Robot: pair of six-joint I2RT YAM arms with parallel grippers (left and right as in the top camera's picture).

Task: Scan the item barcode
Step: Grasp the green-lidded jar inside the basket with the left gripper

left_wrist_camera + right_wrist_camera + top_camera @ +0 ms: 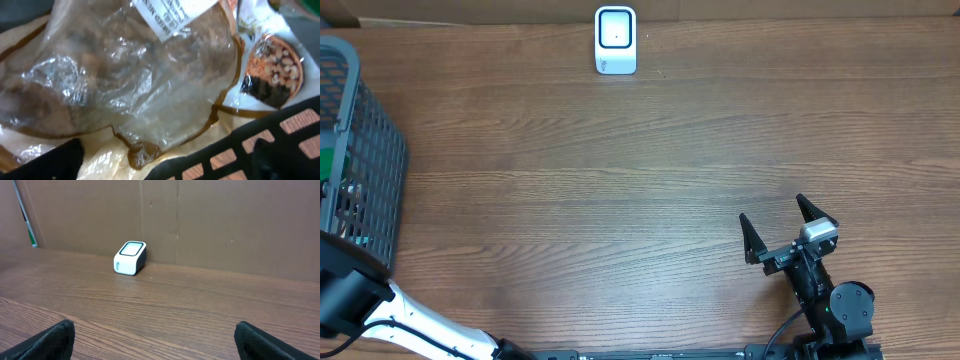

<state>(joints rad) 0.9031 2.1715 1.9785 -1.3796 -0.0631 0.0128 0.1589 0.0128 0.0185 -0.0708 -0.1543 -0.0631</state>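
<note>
The packet [125, 75] lies inside the basket [235, 150], filling most of the left wrist view. It is crumpled clear plastic with a glossy, wrinkled face, brownish contents showing through and a dark brown rim along its lower edge. A white label [170, 15] with rows of small print sits at its top, tilted; no bars can be made out on it. To its right is a printed round picture [272, 70] of beans or nuts in orange and black; I cannot tell whether it belongs to the same packet.

The left gripper [167, 147] hangs over the packet with its dark fingers [55, 160] spread wide apart at the lower corners, holding nothing. In the overhead view the grey mesh basket [375, 150] stands at the left edge of the bench [620, 180], and the left arm [360, 300] reaches into it, its tip hidden.

The white scanner [615, 40] stands at the far edge of the bench, well apart from the basket. The right gripper [772, 208] rests near the front right, fingers [55, 340] wide open and empty, facing the scanner [130, 257].
</note>
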